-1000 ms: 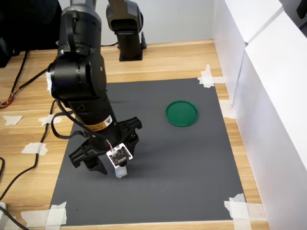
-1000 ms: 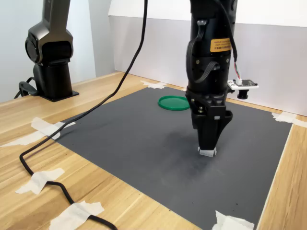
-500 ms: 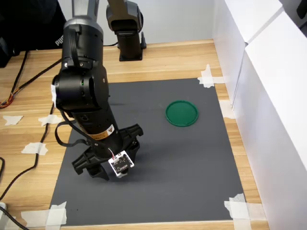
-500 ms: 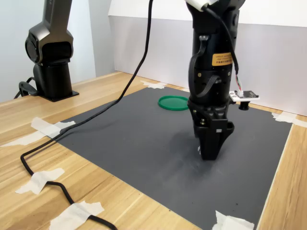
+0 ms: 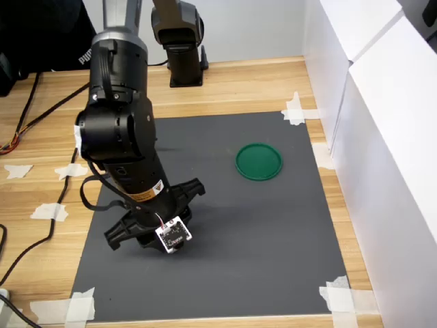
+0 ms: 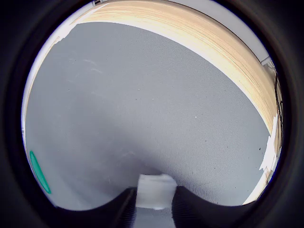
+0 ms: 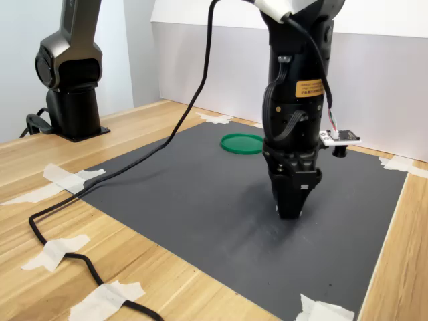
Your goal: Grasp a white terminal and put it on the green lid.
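Gripper (image 7: 289, 212) points straight down onto the dark mat (image 7: 200, 194), its fingers closing on the white terminal (image 6: 154, 191), which only the wrist view shows, well apart from the green lid (image 7: 242, 143) behind.

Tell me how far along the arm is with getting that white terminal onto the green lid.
Early stage. The tool is down at the mat, and the wrist view shows the white terminal between its two fingers, so the grasp is in hand; whether the fingers have clamped it can't be told. The green lid sits bare, well away across the mat. Lifting, carrying and placing are all left.
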You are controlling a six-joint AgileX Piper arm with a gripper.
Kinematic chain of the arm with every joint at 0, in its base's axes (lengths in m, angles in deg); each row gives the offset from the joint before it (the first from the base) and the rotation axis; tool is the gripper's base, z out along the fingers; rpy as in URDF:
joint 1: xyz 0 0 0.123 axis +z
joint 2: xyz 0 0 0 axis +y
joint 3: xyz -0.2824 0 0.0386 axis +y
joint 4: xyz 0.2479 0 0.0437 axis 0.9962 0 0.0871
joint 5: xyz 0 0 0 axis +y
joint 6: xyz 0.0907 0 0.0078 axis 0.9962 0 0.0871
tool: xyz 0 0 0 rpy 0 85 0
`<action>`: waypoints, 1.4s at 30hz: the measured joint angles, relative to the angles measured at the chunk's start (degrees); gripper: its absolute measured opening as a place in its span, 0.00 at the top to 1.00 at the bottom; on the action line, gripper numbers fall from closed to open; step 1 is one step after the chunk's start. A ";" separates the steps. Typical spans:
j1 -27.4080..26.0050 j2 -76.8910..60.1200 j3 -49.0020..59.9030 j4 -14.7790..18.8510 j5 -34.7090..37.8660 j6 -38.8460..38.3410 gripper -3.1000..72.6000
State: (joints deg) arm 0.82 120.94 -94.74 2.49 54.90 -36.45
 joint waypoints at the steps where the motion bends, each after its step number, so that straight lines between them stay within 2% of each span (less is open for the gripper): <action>1: 0.00 0.00 0.00 0.08 0.06 0.12 0.61; 8: 0.00 -0.64 0.00 1.75 2.11 0.13 0.61; 14: 0.43 -6.46 0.00 1.63 3.80 0.13 0.61; 25: 9.40 -18.17 0.81 1.56 11.21 0.13 0.61; 31: 14.22 -22.92 8.80 1.67 11.10 0.13 0.61; 37: 15.73 -28.09 18.38 2.46 7.58 -0.87 0.61; 42: 18.97 -29.61 23.48 1.66 7.10 -2.33 0.61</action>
State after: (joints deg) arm 19.80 91.34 -71.26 4.14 62.00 -38.78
